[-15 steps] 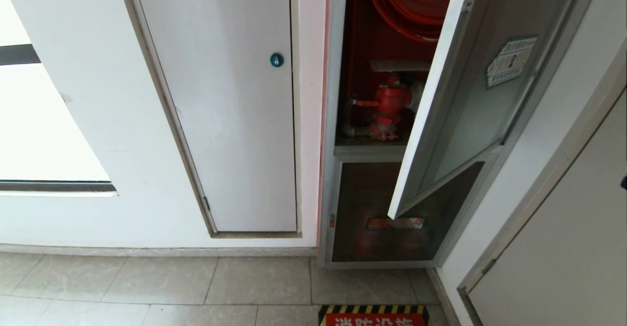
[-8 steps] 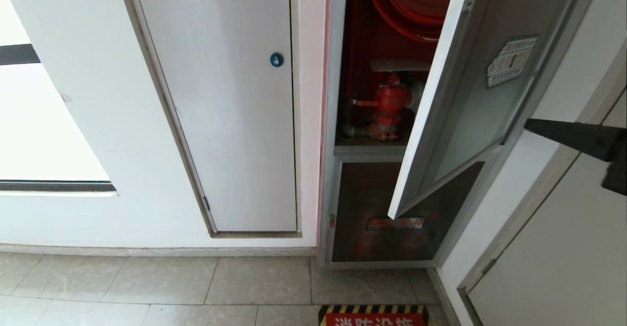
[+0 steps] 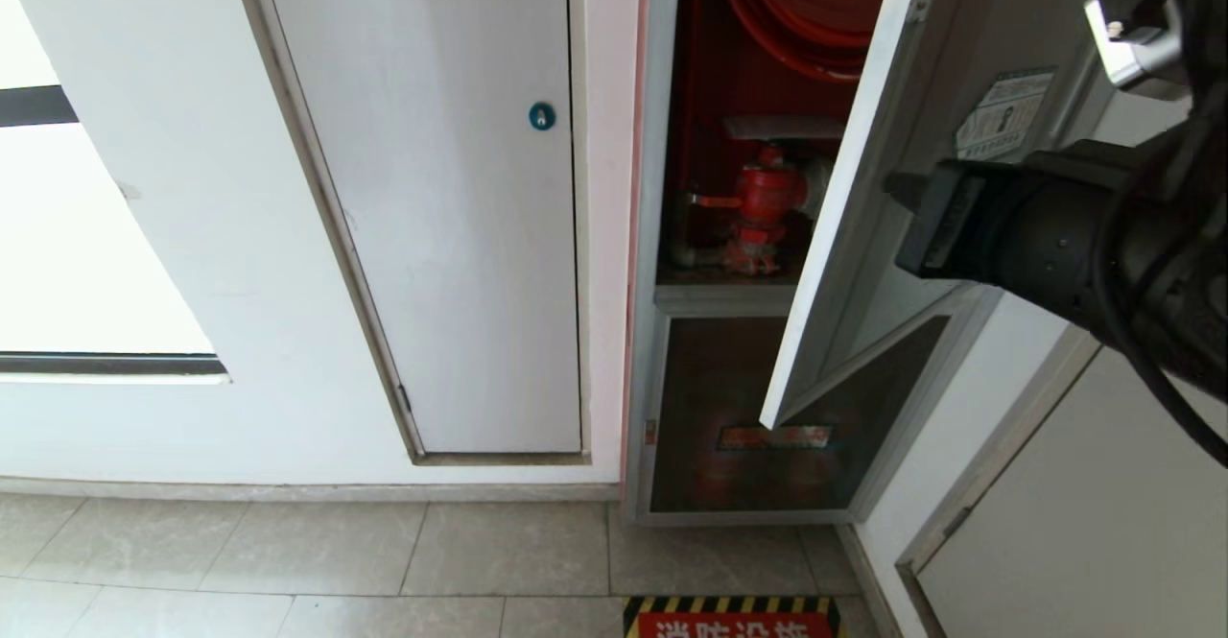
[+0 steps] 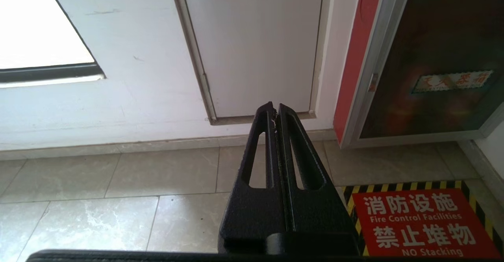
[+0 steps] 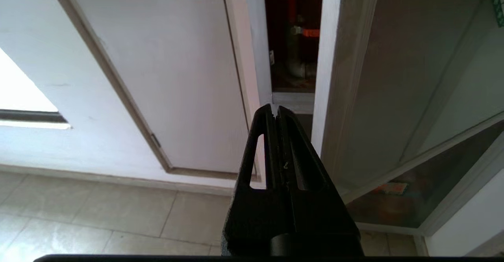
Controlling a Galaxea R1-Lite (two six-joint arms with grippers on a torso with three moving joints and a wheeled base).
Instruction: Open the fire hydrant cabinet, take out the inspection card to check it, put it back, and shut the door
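I have the cabinet ahead of me with its door swung partway out toward me, hinged on the right side. Through the gap I see the red valve and, above it, part of the red hose reel. A sticker sits on the door's glass. I cannot see the inspection card in any view.

My right arm is raised at the right of the head view, in front of the door's glass. Its gripper is closed tight with nothing in it, pointing at the door's free edge near the cabinet's frame; I cannot tell whether it touches anything.

My left gripper hangs low over the floor tiles, fingers pressed together and empty, near the red floor sign before the lower panel.
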